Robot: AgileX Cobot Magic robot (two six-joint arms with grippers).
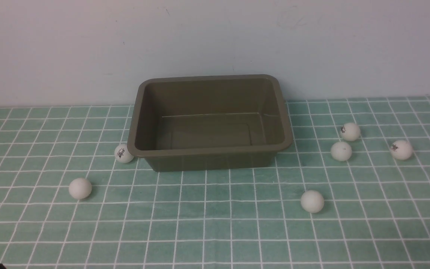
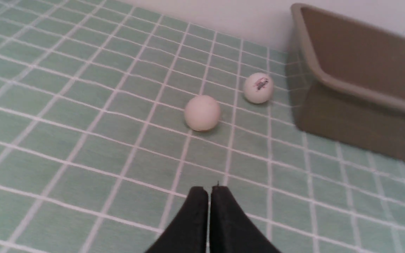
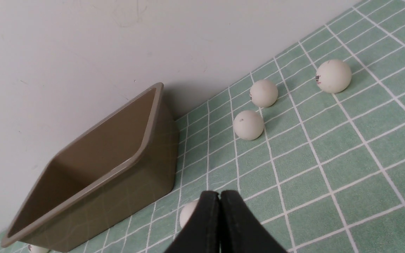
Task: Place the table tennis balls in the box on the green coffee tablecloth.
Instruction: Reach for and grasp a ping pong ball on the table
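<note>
The box sits at the cloth's far edge, mid-width. Two balls lie on its left-edge side and four on its right-edge side. The left gripper and right gripper are fully closed, holding nothing.

My front camera looks forward and down over the tablecloth to the wall; both wrist cameras ride low, sharing the box.
</note>
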